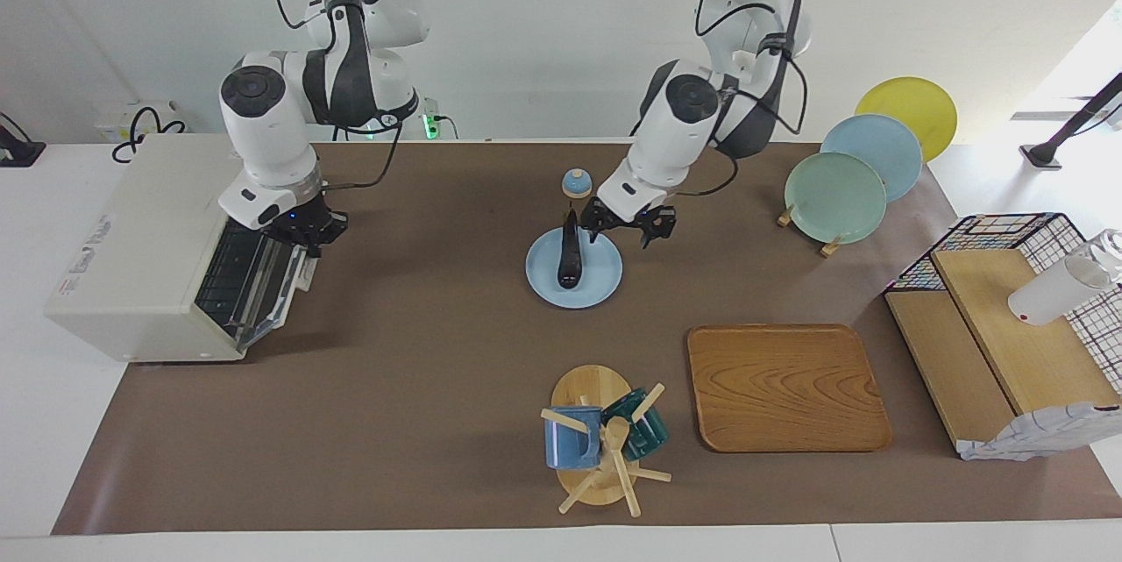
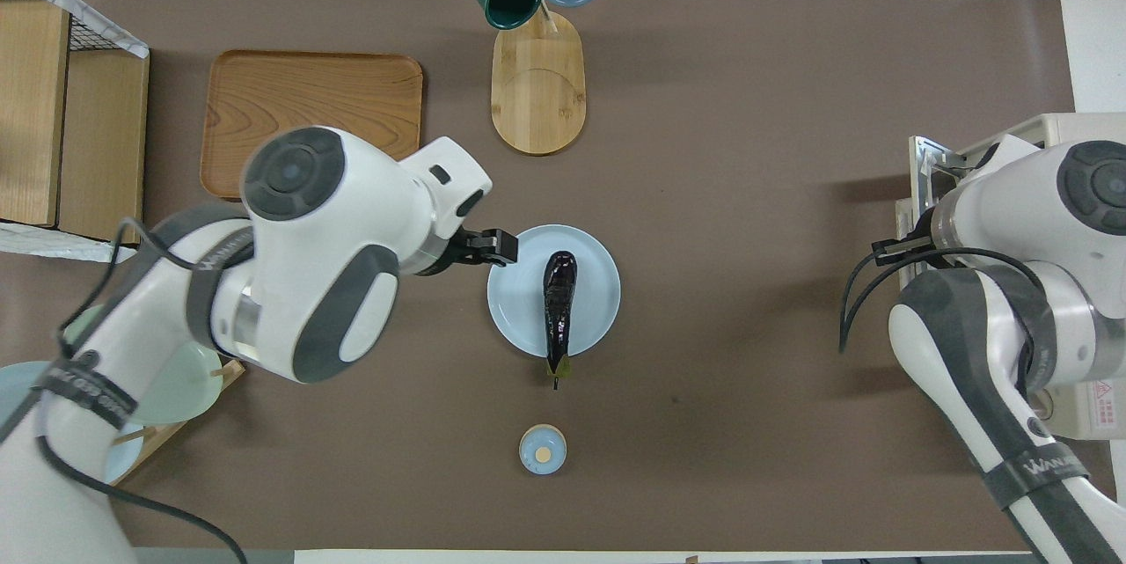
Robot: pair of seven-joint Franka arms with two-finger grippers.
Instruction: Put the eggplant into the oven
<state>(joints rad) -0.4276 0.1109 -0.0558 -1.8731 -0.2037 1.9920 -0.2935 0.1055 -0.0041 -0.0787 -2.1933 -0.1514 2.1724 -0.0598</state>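
Overhead view, read from the robots' end outward: a small blue lid (image 2: 543, 449) lies on the brown mat nearest the robots, and just farther out the eggplant (image 2: 559, 311) lies lengthwise on a light blue plate (image 2: 591, 318), its green stem end overhanging the rim toward the robots. The left gripper (image 1: 628, 224) hangs beside the plate, toward the left arm's end of the table, with its fingers spread wide and nothing between them; the eggplant rests free on the plate. At the right arm's end of the table stands the oven (image 1: 131, 246). Its glass door (image 1: 263, 286) is part-way down, tilted, with the wire rack visible in the opening. The right gripper (image 1: 302, 233) is closed tight at the door's top edge, on the handle as far as can be judged. Farther from the robots stand a wooden tray (image 2: 312, 126) and a mug rack (image 2: 537, 62). Judged step: door opening is in progress and the eggplant has been released on the plate. The next move calls for the right arm to bring the door fully down, and for the left gripper to draw further away, leaving the eggplant on the plate.
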